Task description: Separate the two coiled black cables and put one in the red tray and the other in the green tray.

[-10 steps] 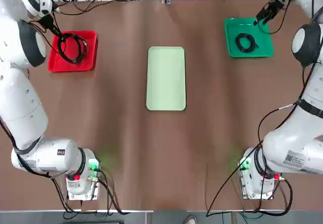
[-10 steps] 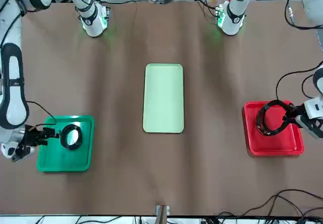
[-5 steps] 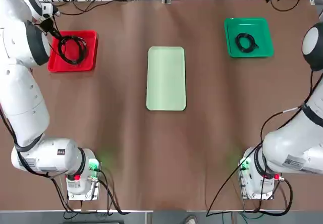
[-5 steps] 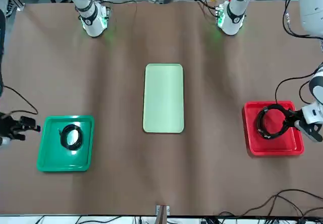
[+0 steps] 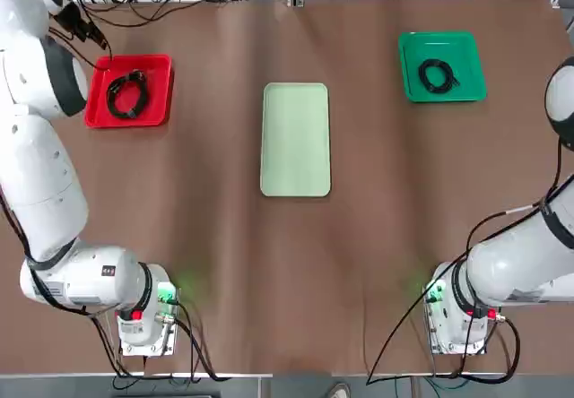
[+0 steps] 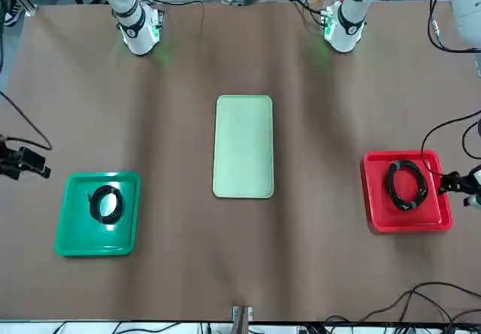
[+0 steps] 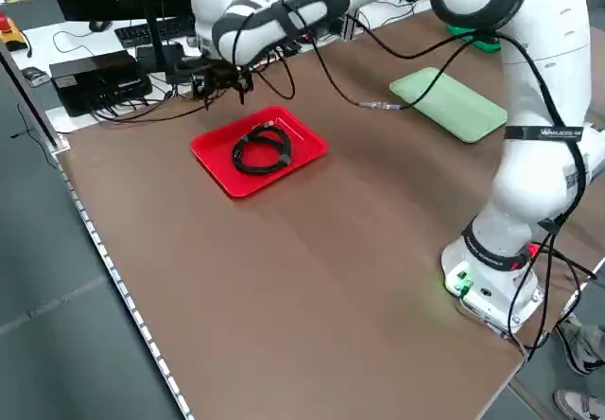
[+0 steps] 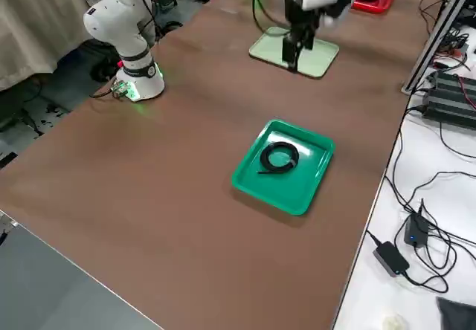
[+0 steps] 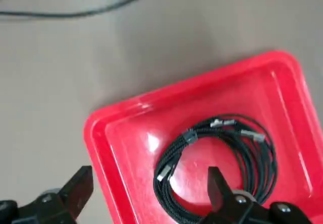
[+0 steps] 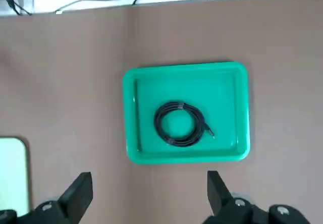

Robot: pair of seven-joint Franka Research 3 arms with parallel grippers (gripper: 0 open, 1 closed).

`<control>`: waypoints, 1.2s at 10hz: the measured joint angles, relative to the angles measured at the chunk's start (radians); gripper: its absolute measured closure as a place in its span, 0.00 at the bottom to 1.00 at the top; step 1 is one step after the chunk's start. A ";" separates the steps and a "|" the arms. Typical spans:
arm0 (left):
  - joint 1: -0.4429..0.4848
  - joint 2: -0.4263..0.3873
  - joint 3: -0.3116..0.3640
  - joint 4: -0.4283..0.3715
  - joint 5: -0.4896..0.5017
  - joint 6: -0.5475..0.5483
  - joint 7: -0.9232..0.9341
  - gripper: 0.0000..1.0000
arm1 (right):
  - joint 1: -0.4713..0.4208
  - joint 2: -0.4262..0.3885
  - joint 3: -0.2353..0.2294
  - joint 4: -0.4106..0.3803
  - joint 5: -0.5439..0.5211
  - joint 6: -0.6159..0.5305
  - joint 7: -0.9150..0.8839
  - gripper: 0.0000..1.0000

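Now, starting at the table's (image 5: 224, 263) far left corner, the red tray (image 5: 160, 102) holds one coiled black cable (image 5: 126, 93) lying flat inside it. The left gripper (image 9: 146, 196) hangs above the tray's outer edge with its fingers spread wide and nothing between them. A pale mint-green tray (image 5: 295, 139) sits bare at the middle of the table. Toward the far right corner, the green tray (image 5: 414, 84) carries the other coiled black cable (image 5: 438, 75), resting loose near its centre. The right gripper (image 10: 146, 196) is raised high over the table, well apart from the green tray, fingers parted and empty.
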 joint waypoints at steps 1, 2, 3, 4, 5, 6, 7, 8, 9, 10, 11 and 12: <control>-0.006 -0.043 -0.008 0.003 0.078 0.000 -0.118 0.00 | 0.019 -0.028 0.005 0.000 -0.008 -0.026 0.061 0.00; -0.012 -0.103 -0.043 0.003 0.184 -0.024 -0.250 0.00 | 0.020 -0.059 0.019 -0.001 -0.011 -0.046 0.081 0.00; -0.016 -0.167 -0.104 0.004 0.282 -0.074 -0.378 0.00 | 0.017 -0.092 0.039 -0.004 -0.024 -0.076 0.091 0.00; -0.022 -0.227 -0.168 0.005 0.342 -0.129 -0.500 0.00 | 0.011 -0.121 0.065 -0.016 -0.036 -0.105 0.127 0.00; -0.027 -0.282 -0.228 0.007 0.377 -0.191 -0.603 0.00 | -0.006 -0.143 0.100 -0.033 -0.044 -0.131 0.171 0.00; -0.027 -0.330 -0.280 0.008 0.392 -0.249 -0.673 0.00 | -0.026 -0.152 0.131 -0.045 -0.047 -0.158 0.196 0.00; -0.025 -0.378 -0.325 0.008 0.395 -0.296 -0.727 0.00 | -0.035 -0.153 0.140 -0.052 -0.047 -0.177 0.199 0.00; -0.023 -0.423 -0.358 0.014 0.397 -0.339 -0.773 0.00 | -0.042 -0.153 0.143 -0.057 -0.047 -0.188 0.193 0.00; -0.021 -0.458 -0.389 0.043 0.397 -0.415 -0.808 0.00 | -0.044 -0.154 0.143 -0.060 -0.048 -0.191 0.172 0.00; -0.019 -0.482 -0.416 0.092 0.397 -0.527 -0.831 0.00 | -0.045 -0.154 0.144 -0.060 -0.048 -0.192 0.155 0.00; -0.018 -0.506 -0.439 0.123 0.398 -0.630 -0.852 0.01 | -0.045 -0.155 0.145 -0.060 -0.049 -0.193 0.150 0.00; -0.017 -0.525 -0.460 0.128 0.398 -0.688 -0.875 0.02 | -0.045 -0.156 0.145 -0.060 -0.049 -0.195 0.148 0.00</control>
